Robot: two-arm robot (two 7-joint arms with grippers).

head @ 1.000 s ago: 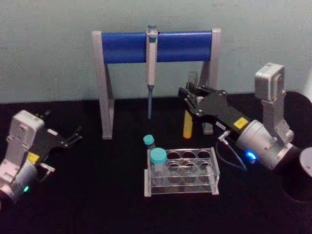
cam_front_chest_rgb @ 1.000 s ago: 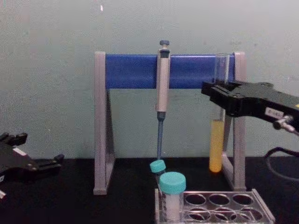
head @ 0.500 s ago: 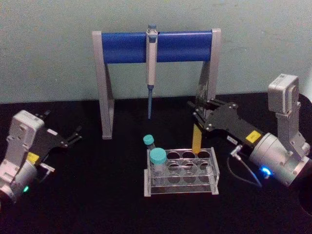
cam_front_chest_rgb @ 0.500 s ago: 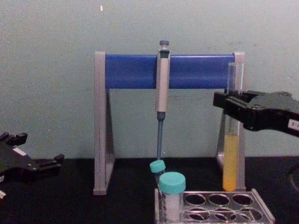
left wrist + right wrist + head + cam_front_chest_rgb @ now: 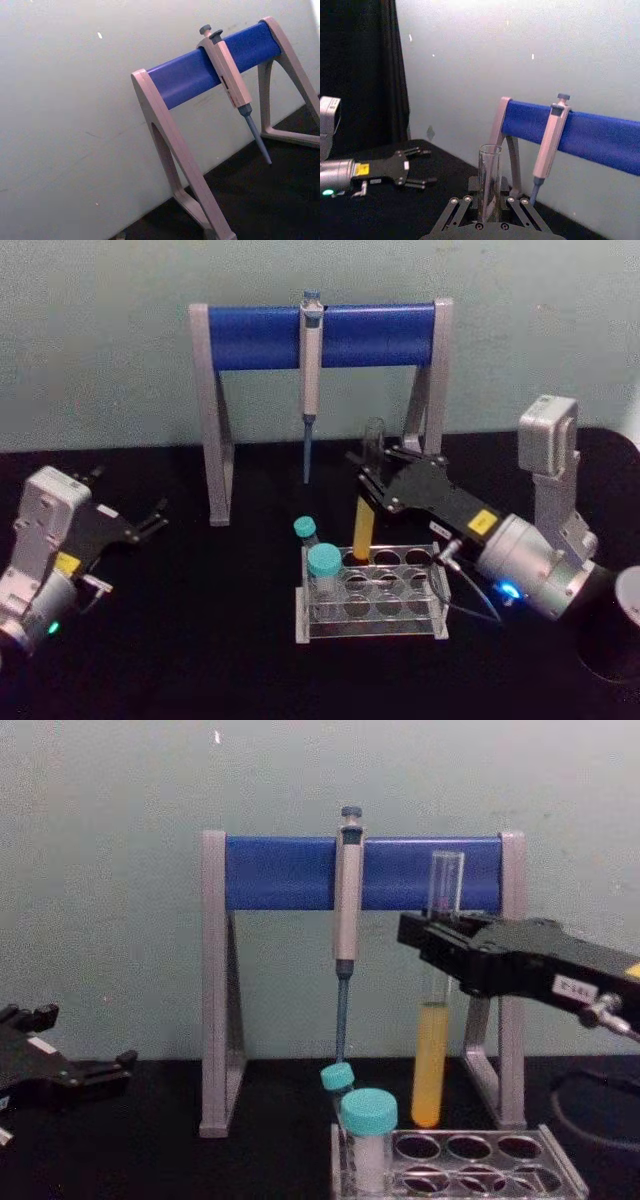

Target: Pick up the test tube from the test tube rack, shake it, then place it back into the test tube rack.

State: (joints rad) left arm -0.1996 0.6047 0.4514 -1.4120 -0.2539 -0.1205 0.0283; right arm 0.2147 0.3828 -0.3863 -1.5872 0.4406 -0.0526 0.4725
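Your right gripper (image 5: pixel 375 478) pinches the test tube (image 5: pixel 362 525) by its empty top, upright just above the back row of the rack (image 5: pixel 372 628), likely in the midst of the shake. Your left gripper (image 5: pixel 152 520) rests spread, well left of the rack.

The tall, slim clear glass test tube (image 5: pixel 431 1060) holds yellow-orange liquid; the low plastic test tube rack (image 5: pixel 375 626) is clear. The short tubes' caps (image 5: pixel 323 560) are teal, the big stand's bar (image 5: pixel 255 335) blue on grey legs (image 5: pixel 215 420), the pipette (image 5: pixel 311 370) grey-blue.
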